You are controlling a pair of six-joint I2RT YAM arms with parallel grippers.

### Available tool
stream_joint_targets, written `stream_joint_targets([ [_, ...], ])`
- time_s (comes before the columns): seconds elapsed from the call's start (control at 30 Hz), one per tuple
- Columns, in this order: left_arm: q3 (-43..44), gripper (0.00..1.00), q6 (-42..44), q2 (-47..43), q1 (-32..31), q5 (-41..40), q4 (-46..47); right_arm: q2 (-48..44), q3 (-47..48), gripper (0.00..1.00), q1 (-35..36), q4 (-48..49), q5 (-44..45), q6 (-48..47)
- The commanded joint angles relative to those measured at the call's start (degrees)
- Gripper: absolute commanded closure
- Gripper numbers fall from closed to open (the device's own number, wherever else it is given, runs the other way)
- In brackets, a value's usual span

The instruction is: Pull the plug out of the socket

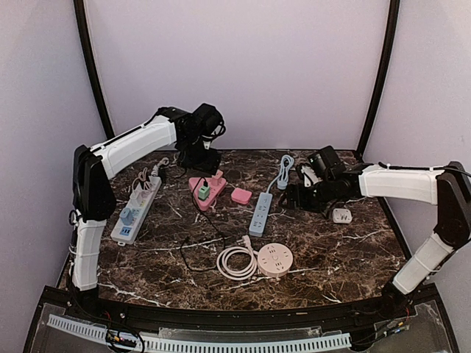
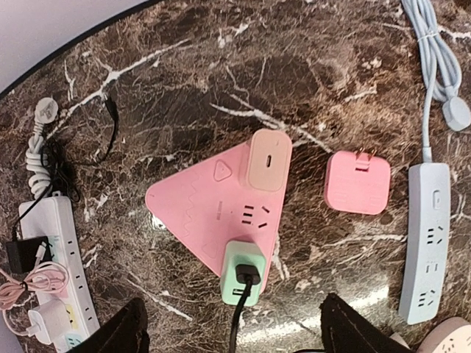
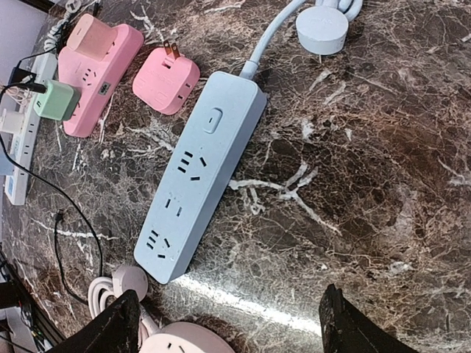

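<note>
While the left gripper (image 2: pixel 239 331) hangs released, the green plug (image 2: pixel 241 271) sits at 6 o'clock on the socket (image 2: pixel 199 213). The right gripper (image 3: pixel 232 327) is released too.

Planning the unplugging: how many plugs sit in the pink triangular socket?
2: a peach adapter at its far corner, a green adapter with black cable at its near corner.

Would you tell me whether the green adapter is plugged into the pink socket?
Plugged in: the green adapter sits flush on the pink socket.
</note>
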Motion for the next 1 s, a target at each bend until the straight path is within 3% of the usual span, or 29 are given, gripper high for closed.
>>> stream_joint_targets([
  [0.0,-3.36,0.19,-0.16,-2.72,1.27,6.53,-0.56,1.03,1.81,0.19,-0.28,2.88,-1.84,-0.16],
  [0.27,-2.64,0.2,2.67,2.36,1.78,9.41,-1.23,1.74,1.85,0.2,-0.26,3.61,-2.72,0.08],
  [0.63,0.1,0.34,3.01,8.47,1.86,4.05,-2.26,2.08,1.46,0.2,-0.31,3.89,-3.33,0.18],
  [0.83,-0.07,0.54,3.0,9.4,2.09,3.25,-1.79,2.51,1.23,0.2,-0.23,4.14,-3.61,0.32],
  [0.97,0.39,0.73,2.92,9.38,2.07,3.0,-2.55,2.94,1.28,0.2,-0.16,4.65,-4.24,0.27],
])
